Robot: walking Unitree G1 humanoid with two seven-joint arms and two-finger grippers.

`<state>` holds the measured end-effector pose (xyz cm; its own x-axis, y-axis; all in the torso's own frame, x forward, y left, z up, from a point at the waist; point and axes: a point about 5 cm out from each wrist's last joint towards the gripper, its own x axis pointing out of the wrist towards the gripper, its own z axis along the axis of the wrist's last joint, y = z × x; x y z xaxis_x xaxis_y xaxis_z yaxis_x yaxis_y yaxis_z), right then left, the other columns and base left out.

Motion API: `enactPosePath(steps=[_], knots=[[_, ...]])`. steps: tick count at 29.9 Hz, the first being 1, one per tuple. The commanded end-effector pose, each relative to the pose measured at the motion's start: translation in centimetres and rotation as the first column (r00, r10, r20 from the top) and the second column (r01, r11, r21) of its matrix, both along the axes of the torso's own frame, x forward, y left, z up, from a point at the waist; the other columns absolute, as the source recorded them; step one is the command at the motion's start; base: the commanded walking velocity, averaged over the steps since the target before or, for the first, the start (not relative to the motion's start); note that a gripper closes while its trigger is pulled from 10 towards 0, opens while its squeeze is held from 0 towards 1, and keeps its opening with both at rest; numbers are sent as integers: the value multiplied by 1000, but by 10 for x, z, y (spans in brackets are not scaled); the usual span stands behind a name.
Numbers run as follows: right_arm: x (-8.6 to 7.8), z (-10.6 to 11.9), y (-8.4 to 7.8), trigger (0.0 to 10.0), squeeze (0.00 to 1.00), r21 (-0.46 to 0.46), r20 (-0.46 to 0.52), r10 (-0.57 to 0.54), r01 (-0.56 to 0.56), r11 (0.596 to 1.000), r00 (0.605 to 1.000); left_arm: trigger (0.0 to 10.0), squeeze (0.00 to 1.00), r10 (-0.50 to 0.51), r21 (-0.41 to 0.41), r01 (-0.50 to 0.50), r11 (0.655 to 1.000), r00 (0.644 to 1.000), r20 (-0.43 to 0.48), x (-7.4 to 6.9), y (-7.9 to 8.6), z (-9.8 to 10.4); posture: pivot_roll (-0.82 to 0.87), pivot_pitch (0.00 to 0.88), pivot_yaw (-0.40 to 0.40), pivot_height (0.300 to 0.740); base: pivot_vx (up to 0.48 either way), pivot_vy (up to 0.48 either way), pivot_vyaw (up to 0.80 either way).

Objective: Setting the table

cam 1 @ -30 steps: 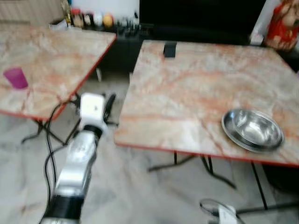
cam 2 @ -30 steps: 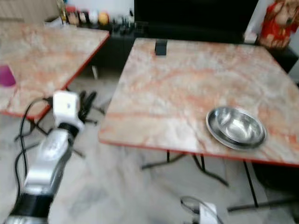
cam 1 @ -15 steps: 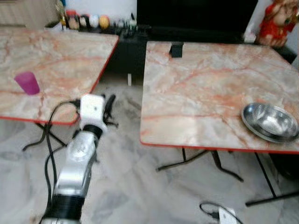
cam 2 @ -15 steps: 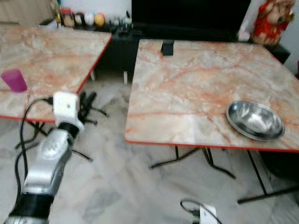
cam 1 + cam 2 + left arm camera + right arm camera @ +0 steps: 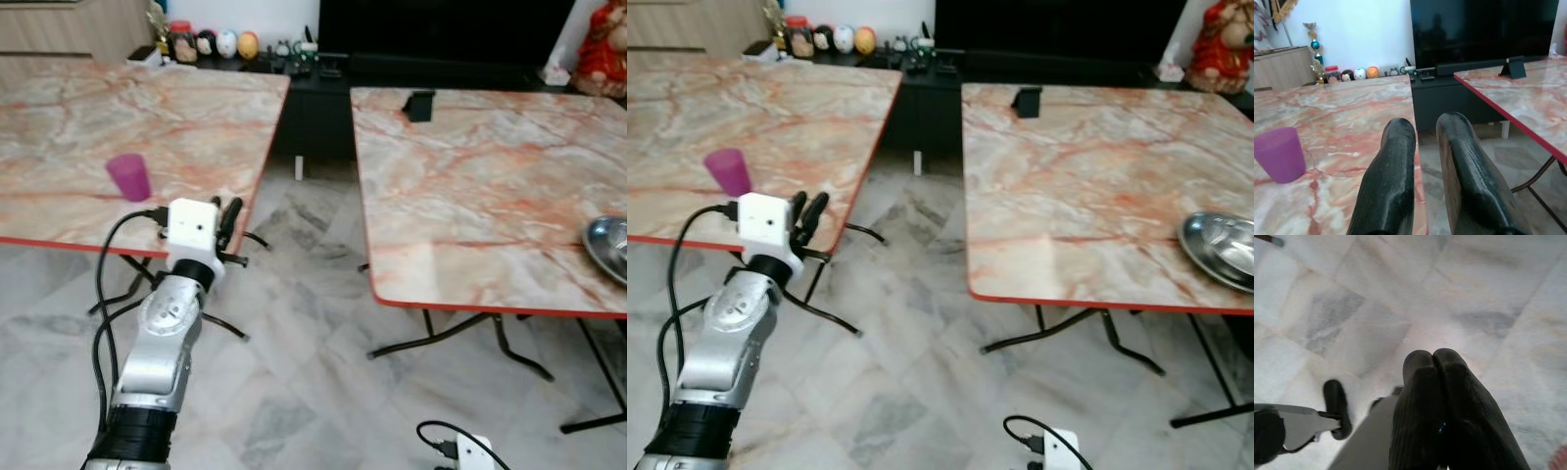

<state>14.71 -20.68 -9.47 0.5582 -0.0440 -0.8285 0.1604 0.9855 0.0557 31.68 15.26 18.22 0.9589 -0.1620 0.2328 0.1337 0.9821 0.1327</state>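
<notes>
A purple cup (image 5: 128, 177) stands upright on the left marble table (image 5: 59, 117), a little in from its near edge. A steel bowl (image 5: 609, 245) lies on the right marble table (image 5: 470, 186), cut off by the picture's right side. My left gripper (image 5: 227, 217) is raised by the left table's near edge, to the right of the cup and apart from it. Its fingers (image 5: 1396, 161) are open by a narrow gap with nothing between them. My right gripper (image 5: 1433, 355) hangs low, shut and empty, pointing at the floor.
A floor gap (image 5: 313, 225) runs between the two tables, with folding metal legs (image 5: 460, 333) under each. A black stand (image 5: 420, 104) sits at the right table's far edge. A dark TV cabinet (image 5: 323, 69) with small ornaments is behind. The white camera mount with cable (image 5: 470, 452) on my right wrist is above the floor.
The camera has swung left: the cup and left table have come toward the middle and the bowl has slid to the right edge. My left arm keeps its pose.
</notes>
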Motion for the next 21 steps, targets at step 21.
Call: enactPosePath(steps=[21], knots=[[-3, 1, -9, 10000, 0, -35, 7, -15, 15, 999, 1000, 10000, 0, -33, 20, 33, 999, 999, 10, -1, -11, 1, 43, 0, -24, 740, 0, 0, 0]])
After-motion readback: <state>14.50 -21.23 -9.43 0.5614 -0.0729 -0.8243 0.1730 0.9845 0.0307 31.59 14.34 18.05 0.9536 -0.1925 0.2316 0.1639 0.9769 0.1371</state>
